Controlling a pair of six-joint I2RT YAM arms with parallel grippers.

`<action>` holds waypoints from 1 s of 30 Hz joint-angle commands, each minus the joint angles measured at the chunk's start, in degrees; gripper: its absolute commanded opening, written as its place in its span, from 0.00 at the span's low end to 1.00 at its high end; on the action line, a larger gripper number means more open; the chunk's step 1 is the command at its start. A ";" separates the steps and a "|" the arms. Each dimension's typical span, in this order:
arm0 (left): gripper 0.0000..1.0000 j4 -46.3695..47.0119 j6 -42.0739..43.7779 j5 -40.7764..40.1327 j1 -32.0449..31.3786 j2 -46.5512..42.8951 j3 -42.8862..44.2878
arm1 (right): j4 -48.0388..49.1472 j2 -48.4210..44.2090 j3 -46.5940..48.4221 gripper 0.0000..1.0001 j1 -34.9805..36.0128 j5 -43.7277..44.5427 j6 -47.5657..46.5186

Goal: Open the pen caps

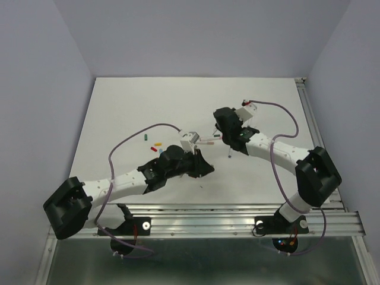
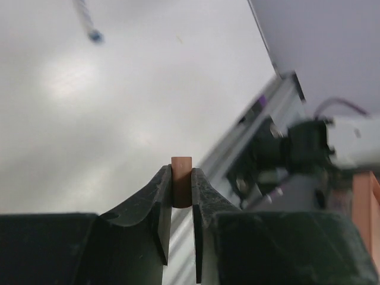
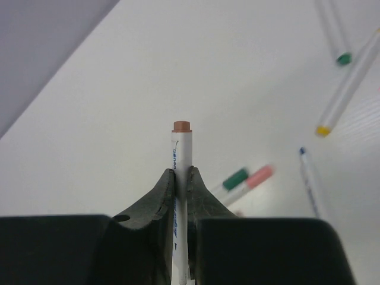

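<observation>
One brown cap [image 2: 181, 189] is sitting clamped between the fingers of the left gripper [image 2: 181, 176], its flat end poking out just past their tips and nothing else attached to it. The right gripper [image 3: 181, 173] is clenching a white pen [image 3: 181, 148] by its barrel, the pen standing straight up out of the jaws with a small brown plug at its far end. In the overhead view the two grippers are hanging apart above the table [image 1: 119, 113], so this pen's cap is looking already pulled free and the step in hand is the one after the pull: getting rid of both pieces. A scatter of loose caps [image 1: 155, 145] is lying well apart from the left gripper, on the side away from the right gripper – a likely place for the brown one to go, which would be asking the left arm to swing over there before its fingers let go. The right arm would be needing to lay its pen down flat and then reach for another. Beyond its fingertips and a little to their right, two pens are waiting, one wearing a green cap [image 3: 236, 177] and one a pink cap [image 3: 261, 174].
</observation>
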 commanded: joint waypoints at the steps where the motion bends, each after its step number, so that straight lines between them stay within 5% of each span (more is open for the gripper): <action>1: 0.00 2.30 -4.20 8.08 -7.61 -6.94 -4.58 | 2.33 2.74 6.04 0.01 -8.15 14.31 -3.01; 7: 0.00 1.87 -5.78 5.27 -8.85 -10.90 -6.62 | 3.47 3.28 6.84 0.01 -10.97 11.60 -6.69; 13: 0.00 -14.46 -2.63 -5.28 -6.75 -8.01 1.19 | 7.95 1.08 0.87 0.01 -11.67 3.52 -16.44; 21: 0.00 -22.55 0.54 -7.99 9.76 -4.58 3.84 | 0.93 0.11 -2.83 0.01 -12.02 -3.52 -25.51; 30: 0.00 -29.95 5.99 -17.23 20.15 3.51 10.61 | -0.22 2.74 -7.92 0.01 -13.08 -5.19 -26.21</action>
